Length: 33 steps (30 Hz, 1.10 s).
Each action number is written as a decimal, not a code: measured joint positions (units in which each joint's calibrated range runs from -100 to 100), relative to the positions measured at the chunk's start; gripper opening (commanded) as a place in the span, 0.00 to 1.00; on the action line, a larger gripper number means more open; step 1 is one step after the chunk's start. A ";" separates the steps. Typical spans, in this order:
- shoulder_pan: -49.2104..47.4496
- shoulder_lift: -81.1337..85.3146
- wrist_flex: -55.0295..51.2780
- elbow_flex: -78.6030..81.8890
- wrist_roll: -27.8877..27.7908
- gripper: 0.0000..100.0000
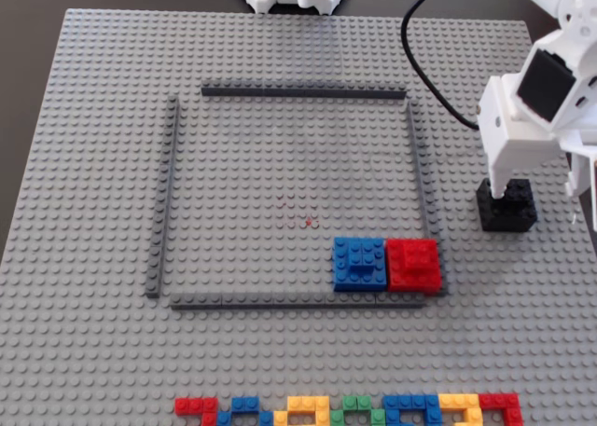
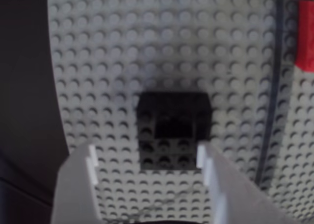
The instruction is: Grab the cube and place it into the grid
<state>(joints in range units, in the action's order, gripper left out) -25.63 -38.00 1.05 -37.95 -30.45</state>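
Cube (image 1: 508, 205) sits near the baseplate's (image 1: 93, 165) right edge, outside the grid (image 1: 416, 165). Your claw (image 2: 149, 158) hangs spread wide, empty, straddling it. Likely light, rigid, smooth-sided plastic; studs may grip the plate. Pinch the flat opposite sides, low.

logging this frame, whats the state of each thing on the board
gripper: open, jaws either side of the black cube, not closed on it
black cube: on the baseplate, outside the grid
grid: four bars, corners gapped
blue block: inside grid, touching red block
red block: inside grid corner
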 measured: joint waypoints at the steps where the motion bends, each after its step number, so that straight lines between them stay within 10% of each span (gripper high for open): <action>1: 0.00 -0.08 0.00 0.00 0.00 0.20; 33: 0.00 1.53 0.00 1.32 -1.12 0.03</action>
<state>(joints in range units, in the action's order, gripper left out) -25.63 -36.47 1.05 -36.63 -31.58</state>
